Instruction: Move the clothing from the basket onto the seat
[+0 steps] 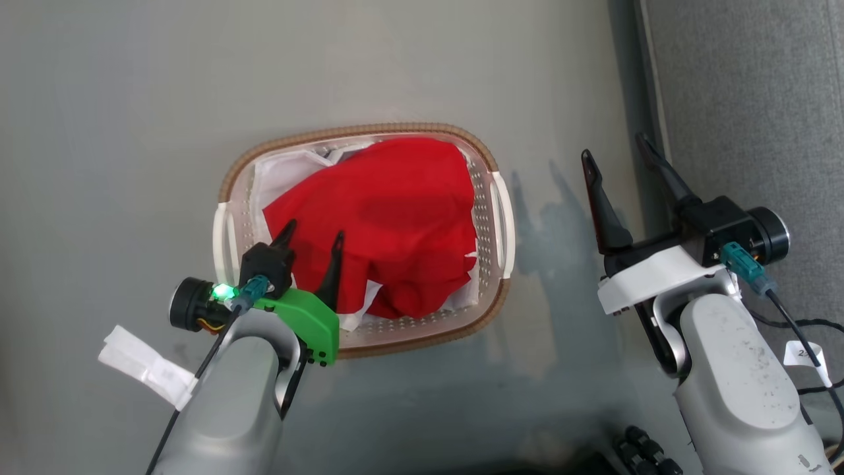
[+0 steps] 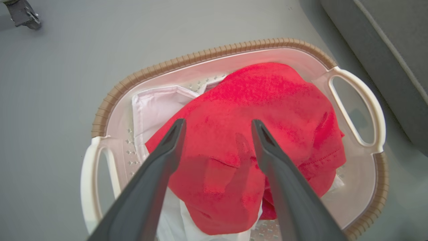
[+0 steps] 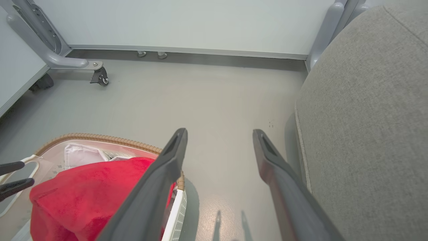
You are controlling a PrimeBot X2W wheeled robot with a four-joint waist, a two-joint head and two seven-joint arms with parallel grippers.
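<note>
clothes [image 1: 395, 218]: red, in the basket [image 1: 356, 132]
left gripper [image 1: 315, 229]: open, empty, over the basket
right gripper [image 1: 613, 146]: open, empty, beside it

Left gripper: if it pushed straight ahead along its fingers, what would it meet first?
Most likely the clothing heaped in the basket: the open left gripper points straight at it, though the gap is hard to judge.

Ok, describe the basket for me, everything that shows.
The basket is oval, of white perforated plastic as it looks, with a brown ribbed rim and a white loop handle on each side. It stands upright on the grey floor, left of the seat in the head view and apart from it. Red clothing heaps inside over a white sheet. The open left gripper hangs over its near-left part; contact cannot be told.
</note>
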